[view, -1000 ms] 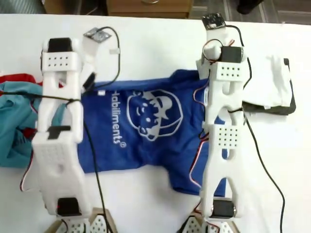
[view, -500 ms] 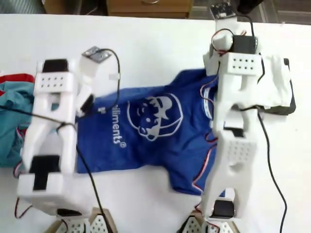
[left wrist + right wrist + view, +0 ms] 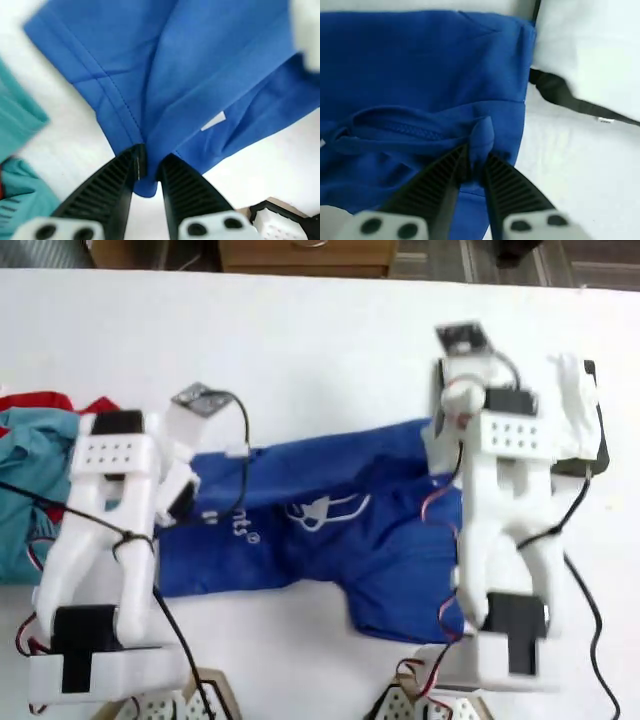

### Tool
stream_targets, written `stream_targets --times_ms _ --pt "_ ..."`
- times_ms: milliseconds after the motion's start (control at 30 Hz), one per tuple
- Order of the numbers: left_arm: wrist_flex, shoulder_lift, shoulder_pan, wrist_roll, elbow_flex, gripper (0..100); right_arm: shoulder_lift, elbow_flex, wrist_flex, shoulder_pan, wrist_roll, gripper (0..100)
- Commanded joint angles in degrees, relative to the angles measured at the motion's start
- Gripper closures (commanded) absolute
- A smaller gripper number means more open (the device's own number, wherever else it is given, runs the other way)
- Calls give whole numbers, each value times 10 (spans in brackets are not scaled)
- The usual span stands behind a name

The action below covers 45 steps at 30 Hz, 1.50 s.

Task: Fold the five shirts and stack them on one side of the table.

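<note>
Nearest the arm bases, the blue shirt is being kept spread across the middle of the white table, with its far edge being lifted and doubled toward the near side, so that the white print is being partly covered. One bunched edge of it is being pinched between the closed black fingers of the left gripper; a white label is being shown on the cloth just beyond them. A raised fold of the same shirt is being clamped by the right gripper, beside the shirt's seamed edge. Farther toward the left arm's side, a teal shirt is being left crumpled, apart from the blue one, with a red shirt lying behind it. Beyond the right arm, a folded white shirt is being carried on a black one.
</note>
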Motion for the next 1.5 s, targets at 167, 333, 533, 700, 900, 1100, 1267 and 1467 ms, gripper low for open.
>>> stream_targets --times_ms 167,333,533,700,900,1100,1267,1467 --pt "11 -29 5 2 32 974 -209 156 -49 44 61 981" --pt "11 -29 6 0 49 974 -292 218 -16 57 115 981" --pt "-51 -29 27 1 136 974 -340 305 -21 57 147 981" --pt "-62 -29 32 3 169 974 -361 334 -17 57 147 981" --pt "-51 -59 30 1 173 974 -398 335 32 55 155 981" --pt "-18 -162 32 0 173 974 -446 375 44 56 178 981" --pt "-43 -185 34 -1 217 974 -495 418 49 57 179 981" --pt "-122 -164 33 -1 291 974 -543 436 66 57 185 981"
